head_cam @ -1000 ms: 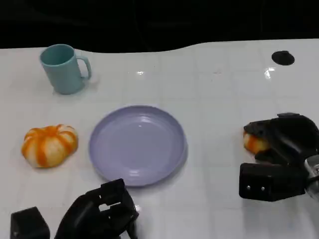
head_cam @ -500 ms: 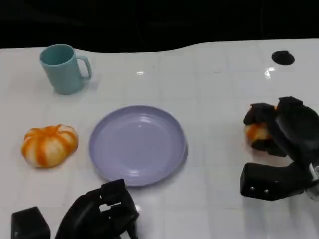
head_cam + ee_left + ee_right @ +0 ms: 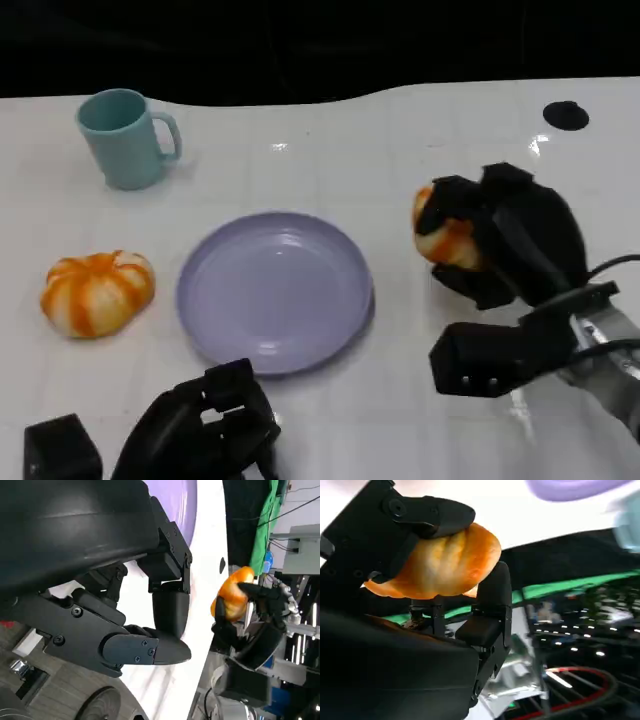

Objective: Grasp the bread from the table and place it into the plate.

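Nearest you, at the desk's (image 3: 400, 130) front edge, your left hand (image 3: 205, 425) rests with its fingers (image 3: 165, 607) curled in and holding nothing. Just beyond it lies the lavender plate (image 3: 275, 290), bare inside. To the plate's right, your right hand (image 3: 500, 240) grips the bread (image 3: 445, 235): its fingers (image 3: 420, 515) wrap over the orange-brown loaf and hold it lifted off the desk, close to the plate's right rim but not over it. Nothing lies between the bread and the plate. On the plate's left sits an orange-and-white striped pumpkin-shaped bun (image 3: 97, 292), apart from the rim. Farther back on the left stands a teal mug (image 3: 125, 137), handle toward the right. At the far right there is a small black round spot (image 3: 566, 115) on the desk.
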Action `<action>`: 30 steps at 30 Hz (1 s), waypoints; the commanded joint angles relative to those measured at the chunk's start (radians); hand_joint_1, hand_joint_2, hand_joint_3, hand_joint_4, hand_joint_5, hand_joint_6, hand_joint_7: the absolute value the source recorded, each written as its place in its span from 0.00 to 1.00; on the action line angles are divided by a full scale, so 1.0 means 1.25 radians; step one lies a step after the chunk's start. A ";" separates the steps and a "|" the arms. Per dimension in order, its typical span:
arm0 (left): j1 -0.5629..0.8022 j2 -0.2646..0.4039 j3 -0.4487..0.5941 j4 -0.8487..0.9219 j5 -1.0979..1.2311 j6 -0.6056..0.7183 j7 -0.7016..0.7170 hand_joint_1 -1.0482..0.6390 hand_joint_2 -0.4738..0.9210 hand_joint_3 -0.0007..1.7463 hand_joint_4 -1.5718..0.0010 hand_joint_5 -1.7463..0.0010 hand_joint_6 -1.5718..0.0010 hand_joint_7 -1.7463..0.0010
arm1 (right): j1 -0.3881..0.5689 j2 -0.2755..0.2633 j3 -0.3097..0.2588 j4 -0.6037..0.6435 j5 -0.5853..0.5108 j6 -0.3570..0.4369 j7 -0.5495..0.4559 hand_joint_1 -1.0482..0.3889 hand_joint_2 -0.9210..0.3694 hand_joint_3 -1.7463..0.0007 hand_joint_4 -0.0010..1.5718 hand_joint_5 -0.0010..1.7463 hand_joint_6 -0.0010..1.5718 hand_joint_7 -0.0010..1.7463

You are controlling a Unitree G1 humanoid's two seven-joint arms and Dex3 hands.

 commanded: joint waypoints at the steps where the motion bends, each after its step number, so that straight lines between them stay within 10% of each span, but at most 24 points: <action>1: 0.006 0.009 0.002 -0.003 0.007 -0.003 0.007 0.26 0.89 0.28 0.50 0.00 0.52 0.17 | -0.017 0.029 -0.004 -0.051 0.019 -0.019 0.035 0.63 0.50 0.20 0.64 1.00 0.50 0.96; 22: 0.018 0.008 -0.011 -0.028 0.010 0.015 0.020 0.25 0.86 0.31 0.50 0.00 0.52 0.16 | -0.113 0.212 0.037 0.099 0.027 -0.062 0.102 0.62 0.44 0.24 0.62 1.00 0.45 1.00; 25: 0.021 0.008 -0.013 -0.036 0.007 0.022 0.021 0.25 0.86 0.31 0.51 0.00 0.53 0.16 | -0.122 0.216 0.037 0.114 0.028 -0.052 0.122 0.62 0.44 0.26 0.59 1.00 0.47 0.88; 30: 0.022 0.007 -0.014 -0.040 0.008 0.027 0.023 0.26 0.85 0.32 0.51 0.00 0.53 0.16 | -0.124 0.215 0.035 0.118 0.037 -0.038 0.181 0.57 0.29 0.57 0.47 0.78 0.49 0.37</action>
